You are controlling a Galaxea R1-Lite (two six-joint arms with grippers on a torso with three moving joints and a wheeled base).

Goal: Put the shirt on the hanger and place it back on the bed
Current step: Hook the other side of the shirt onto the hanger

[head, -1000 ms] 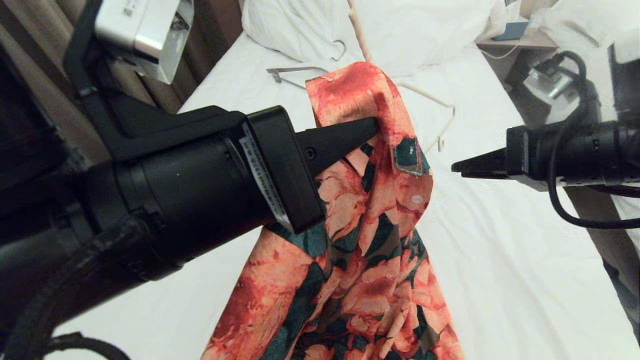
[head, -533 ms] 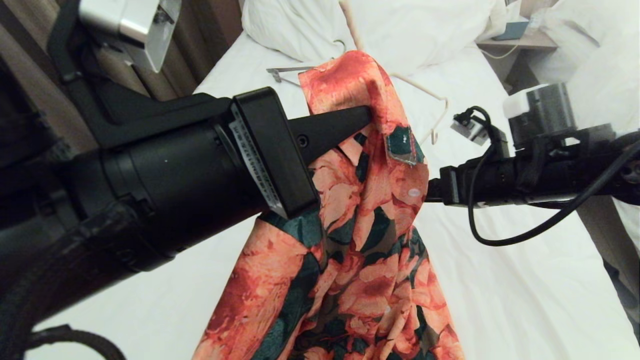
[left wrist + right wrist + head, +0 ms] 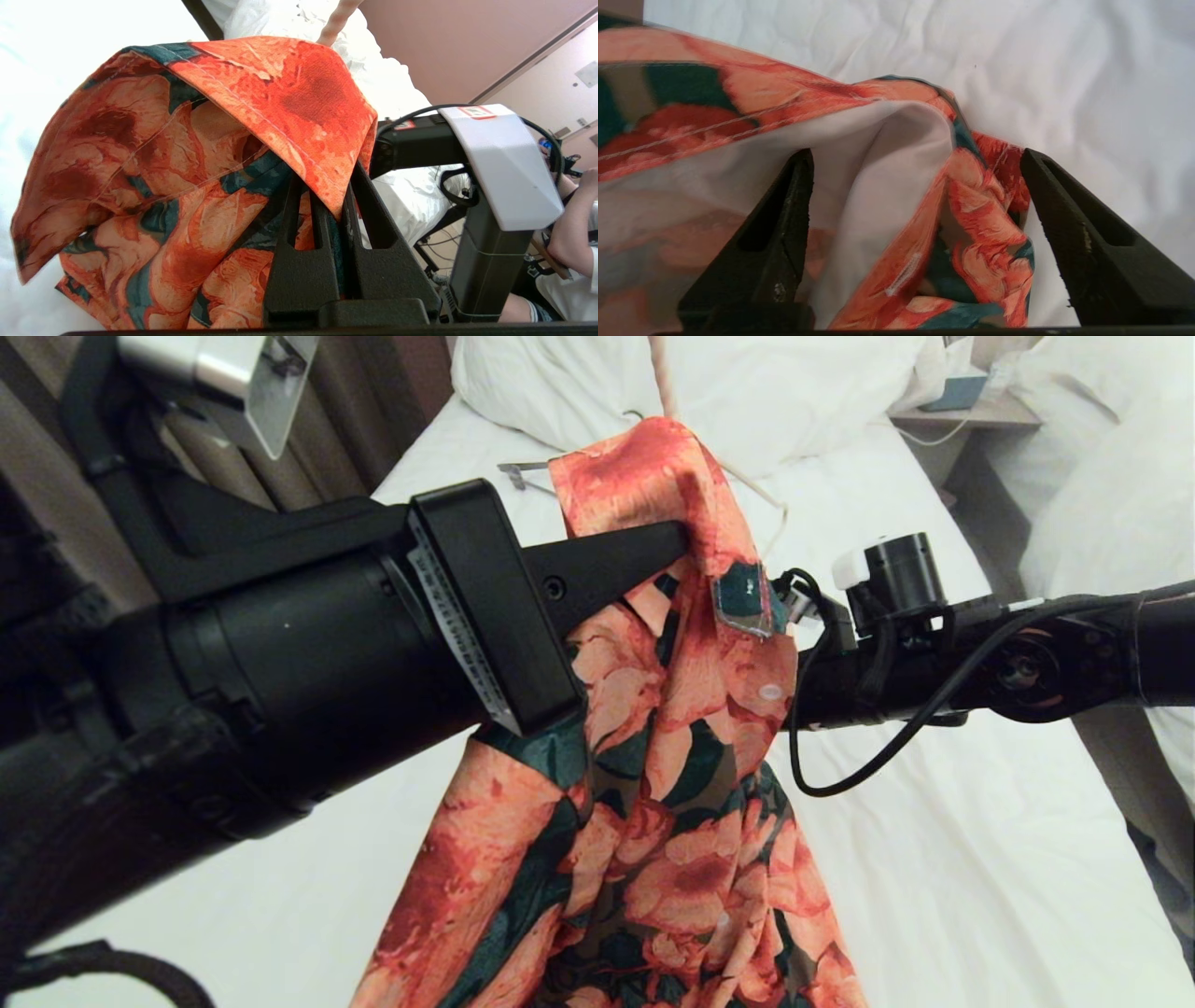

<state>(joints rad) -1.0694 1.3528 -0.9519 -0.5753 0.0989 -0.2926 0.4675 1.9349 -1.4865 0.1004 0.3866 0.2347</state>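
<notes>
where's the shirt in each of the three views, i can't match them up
Head view: the shirt hangs in the middle, pinched near its top by the left gripper.
Left wrist view: it fills the left and centre, draped over the shut fingers.
Right wrist view: its edge lies between the open right gripper.
Shared landmark: the white bed.

Matt woven cloth shirt, smooth white cotton bed sheet, matt black plastic claw
</notes>
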